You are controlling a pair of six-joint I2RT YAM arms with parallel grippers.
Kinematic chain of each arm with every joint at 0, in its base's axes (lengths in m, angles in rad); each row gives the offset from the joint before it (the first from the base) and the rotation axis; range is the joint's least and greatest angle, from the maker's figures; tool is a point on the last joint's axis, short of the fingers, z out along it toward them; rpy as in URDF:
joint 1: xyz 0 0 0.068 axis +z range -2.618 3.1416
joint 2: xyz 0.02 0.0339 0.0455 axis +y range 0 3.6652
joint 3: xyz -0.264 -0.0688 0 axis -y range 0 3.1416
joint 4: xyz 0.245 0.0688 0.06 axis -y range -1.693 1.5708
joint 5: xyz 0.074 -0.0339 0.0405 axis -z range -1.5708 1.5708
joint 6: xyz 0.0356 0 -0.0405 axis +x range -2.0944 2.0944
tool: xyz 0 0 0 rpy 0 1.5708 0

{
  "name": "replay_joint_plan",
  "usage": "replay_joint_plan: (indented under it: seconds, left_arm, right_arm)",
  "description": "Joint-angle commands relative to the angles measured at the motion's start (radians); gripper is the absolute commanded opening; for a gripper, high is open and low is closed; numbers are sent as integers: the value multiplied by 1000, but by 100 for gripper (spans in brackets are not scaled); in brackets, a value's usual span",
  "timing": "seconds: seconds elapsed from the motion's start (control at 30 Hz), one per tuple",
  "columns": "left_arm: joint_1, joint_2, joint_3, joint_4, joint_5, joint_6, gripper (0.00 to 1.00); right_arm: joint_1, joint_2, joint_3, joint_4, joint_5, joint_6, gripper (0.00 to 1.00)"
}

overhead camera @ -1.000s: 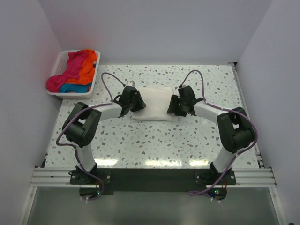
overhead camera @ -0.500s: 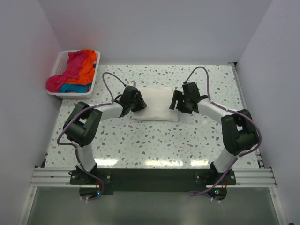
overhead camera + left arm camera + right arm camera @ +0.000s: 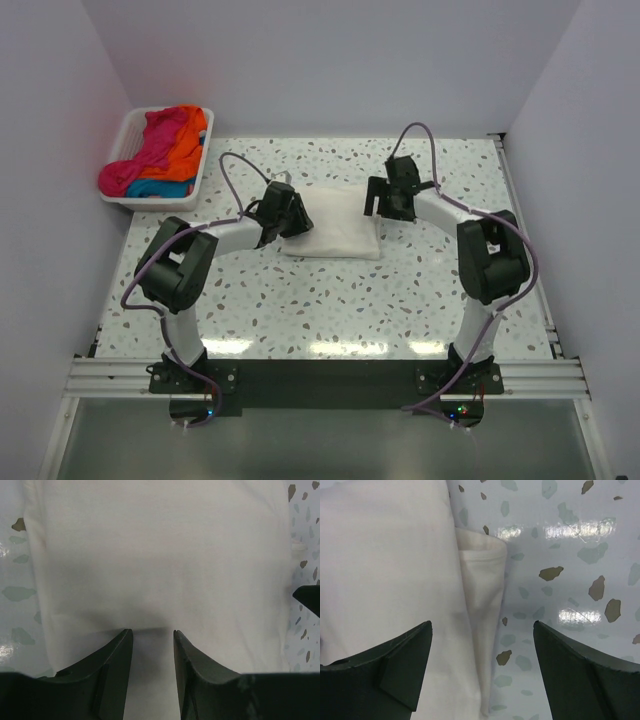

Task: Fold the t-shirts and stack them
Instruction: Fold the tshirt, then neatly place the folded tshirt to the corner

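A cream-white t-shirt (image 3: 335,225) lies folded into a rectangle at the middle of the table. My left gripper (image 3: 297,218) rests low on its left edge, jaws partly apart over flat cloth (image 3: 160,555), open (image 3: 152,631) with nothing pinched. My right gripper (image 3: 378,200) hovers at the shirt's far right corner, open wide (image 3: 482,625), straddling the folded edge (image 3: 480,605) and the bare table. Magenta-pink (image 3: 150,150), orange (image 3: 187,140) and blue (image 3: 165,188) t-shirts lie heaped in the basket. No logo print shows.
A white slatted basket (image 3: 126,132) stands at the far left corner beside the left wall. The speckled tabletop (image 3: 330,300) runs between the shirt and the arm bases. Walls close in on three sides.
My right gripper has let go of the shirt's right edge, opened wider and moved toward the far right corner. The left gripper and the shirt stay where they were.
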Motion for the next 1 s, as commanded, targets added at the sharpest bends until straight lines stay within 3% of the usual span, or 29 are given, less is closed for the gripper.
replay_joint_plan:
  seconds: [0.0, 0.27, 0.37, 0.6, 0.63, 0.73, 0.97]
  left_arm:
    - [-7, -29, 38, -30, -6, 31, 43]
    - [-7, -26, 63, -51, 3, 35, 44]
    - [-7, -29, 84, -74, 3, 40, 44]
    - [-7, -56, 153, -158, -11, 66, 46]
    - [-7, -68, 172, -180, -13, 69, 46]
    - [-6, -101, 210, -220, -17, 86, 48]
    - [-4, -187, 250, -290, -36, 109, 50]
  right_arm:
    - [3, 42, 54, -27, 50, -65, 85]
    - [5, 119, 85, -32, 17, -84, 78]
    - [11, 129, 76, -33, 20, -80, 70]
    - [14, 152, 93, -45, 37, -68, 34]
    - [14, 155, 99, -49, 40, -67, 20]
    - [15, 172, 136, -73, 50, -62, 2]
    - [12, 203, 214, -128, 91, -71, 0]
